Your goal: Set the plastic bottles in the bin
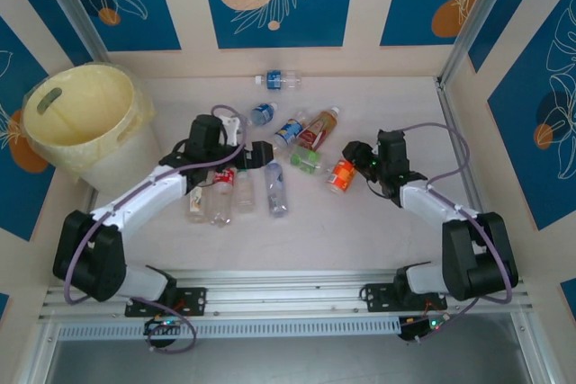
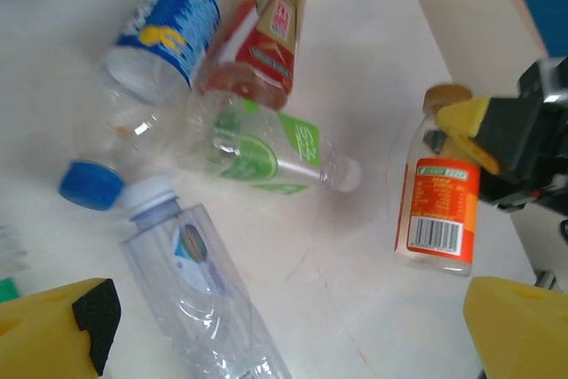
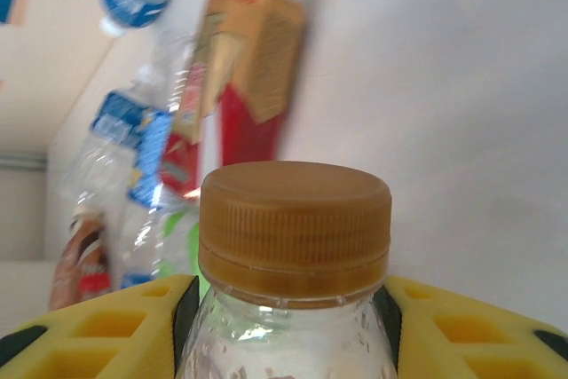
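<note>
While the left claw gapes wide, the right claw pinches a clear bottle below its ribbed brown cap.

A pale-yellow bin with a clear liner is seen on the white table. Plastic bottles are scattered to the right of the bin, outside it. Nearest the bin, a row of clear bottles is laid flat, and the left gripper is held just past them. Farther from the bin, a blue-labelled bottle, a red-labelled bottle and a green-labelled bottle are clustered. Farthest from the bin, an orange-labelled bottle is met at its cap end by the right gripper. A lone water bottle is set apart, right of the bin
</note>
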`<state>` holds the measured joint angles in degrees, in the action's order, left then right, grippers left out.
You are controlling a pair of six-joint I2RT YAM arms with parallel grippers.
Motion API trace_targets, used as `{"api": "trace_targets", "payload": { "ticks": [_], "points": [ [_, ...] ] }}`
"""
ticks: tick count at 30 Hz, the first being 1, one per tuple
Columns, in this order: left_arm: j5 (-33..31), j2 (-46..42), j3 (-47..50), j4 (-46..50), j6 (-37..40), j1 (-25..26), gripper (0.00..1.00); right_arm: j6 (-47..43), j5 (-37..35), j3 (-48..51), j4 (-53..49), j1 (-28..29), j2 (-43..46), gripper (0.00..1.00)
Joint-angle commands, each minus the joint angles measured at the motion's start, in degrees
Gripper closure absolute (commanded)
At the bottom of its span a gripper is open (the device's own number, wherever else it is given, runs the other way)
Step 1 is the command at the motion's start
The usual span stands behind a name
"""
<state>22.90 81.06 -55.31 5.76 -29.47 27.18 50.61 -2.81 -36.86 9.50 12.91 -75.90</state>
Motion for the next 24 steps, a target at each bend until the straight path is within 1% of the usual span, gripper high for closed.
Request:
{"api": "trace_targets", "payload": {
  "ticks": [1,4,7,12,17,24],
  "points": [
    [-0.2,3.4,-3.6,1.0,2.1,4.1,0.0,-1.5,-1.6,0.9,6.2,3.7,2.1,0.72],
    [-1.9,6.3,-5.7,1.2,3.8,7.9,0.0,-1.2,-2.1,0.3,7.6,6.6,2.1,0.72],
    [-0.8,9.1,-7.3,-0.2,4.3,10.1,0.0,-0.8,-2.9,-0.5,8.1,8.4,2.1,0.73],
    [4.5,12.6,-9.7,-2.5,4.8,12.3,0.0,0.4,-0.2,-1.5,9.6,9.2,1.8,0.73],
    [4.9,14.7,-11.2,-3.6,5.7,14.5,0.0,2.2,1.1,-1.1,12.1,9.8,2.1,0.72],
    [6.8,18.5,-13.7,-3.6,5.3,16.0,0.0,2.1,4.5,-1.7,15.4,10.4,1.9,0.72]
  ]
}}
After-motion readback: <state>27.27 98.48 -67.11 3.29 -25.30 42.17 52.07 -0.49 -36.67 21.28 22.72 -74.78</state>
